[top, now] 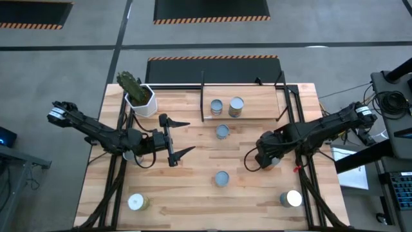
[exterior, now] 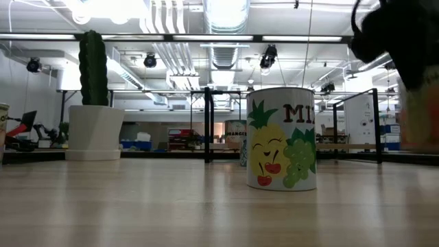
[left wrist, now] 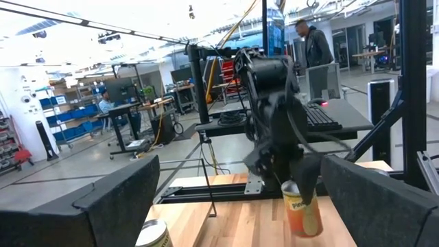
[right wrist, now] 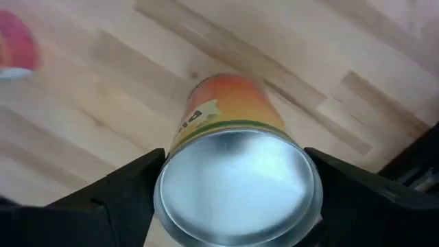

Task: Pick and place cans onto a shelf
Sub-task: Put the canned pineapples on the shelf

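One can, letters "MI"

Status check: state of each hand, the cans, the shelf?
left hand: open, empty, over the table.
right hand: astride the orange can; grip unclear.
orange can: upright, not on the shelf.
shelf: holds two cans, both upright.
loose cans: upright on the table, untouched.
potted cactus: upright, beside the shelf.
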Available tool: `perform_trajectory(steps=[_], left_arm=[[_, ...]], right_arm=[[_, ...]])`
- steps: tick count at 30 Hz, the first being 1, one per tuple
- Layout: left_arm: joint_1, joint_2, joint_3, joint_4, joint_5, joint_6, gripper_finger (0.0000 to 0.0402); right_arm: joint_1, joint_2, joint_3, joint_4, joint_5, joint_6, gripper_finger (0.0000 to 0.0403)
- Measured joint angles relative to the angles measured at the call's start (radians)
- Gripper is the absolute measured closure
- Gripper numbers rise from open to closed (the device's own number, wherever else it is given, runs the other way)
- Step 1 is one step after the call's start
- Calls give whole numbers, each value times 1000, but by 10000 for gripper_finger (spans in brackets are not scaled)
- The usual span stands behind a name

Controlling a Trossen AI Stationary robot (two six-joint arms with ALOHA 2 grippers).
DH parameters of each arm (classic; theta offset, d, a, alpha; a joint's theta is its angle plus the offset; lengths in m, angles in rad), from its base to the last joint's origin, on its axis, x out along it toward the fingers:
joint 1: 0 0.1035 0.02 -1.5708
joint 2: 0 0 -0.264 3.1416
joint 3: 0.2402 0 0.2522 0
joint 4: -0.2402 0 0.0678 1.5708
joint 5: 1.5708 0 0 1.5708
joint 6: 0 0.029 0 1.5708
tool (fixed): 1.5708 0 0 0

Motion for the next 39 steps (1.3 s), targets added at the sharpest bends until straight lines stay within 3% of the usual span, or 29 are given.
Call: perform_trajectory(steps=[9, 17, 29, 39], left_arm=[[0, 0, 0, 6, 4, 0, 15], [0, 0, 0, 9, 4, 0, 15], [0, 0, 0, 30, -2, 0, 15], [0, 0, 0, 30, -1, 4, 15]], right_arm=[[-88, 2, 238, -145, 163, -123, 78], [-221, 2, 341, -168, 255, -290, 78], [-609, 18, 349, -164, 243, -672, 78], [-862, 232, 447, -160, 237, -1052, 78]])
